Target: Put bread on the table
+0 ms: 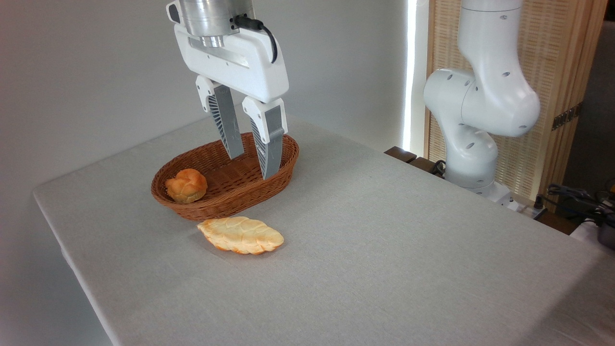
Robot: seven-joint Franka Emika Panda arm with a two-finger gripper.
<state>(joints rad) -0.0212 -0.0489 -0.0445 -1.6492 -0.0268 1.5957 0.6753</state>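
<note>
From the fixed camera, the large rectangular table (384,250) covered in a light grey-beige woven cloth fills most of the picture, its near corner running off the lower right edge; on it, toward the left and rear, stands a brown oval wicker basket (240,202); inside the basket, at its left end, sits a small round knotted golden-brown bun (186,185), leaning against the woven wall; the rest of the basket's floor shows bare weave.

The elongated, flattish braided loaf of bread (240,235), pale golden with orange-brown edges and pointed ends, lies flat on the cloth just in front of the basket, its left tip close to the basket's front wall, whether touching it or not I cannot tell; its length runs from left to right, slightly slanted toward the viewer at the right end; nothing grips it.

The white two-finger gripper (251,166) hangs above the basket's right half, its grey ribbed fingers (269,144) pointing down and tilted a little; the jaws stand parted with a clear gap between them and hold nothing; the fingertips hang well above the height of the basket's rim, well apart from the loaf.

At the right, beyond the table's far edge, rises the white jointed arm (480,105), in front of a pale wooden slatted screen (552,72); dark cables (571,194) lie by its foot; a plain grey wall (96,72) stands behind the table.
</note>
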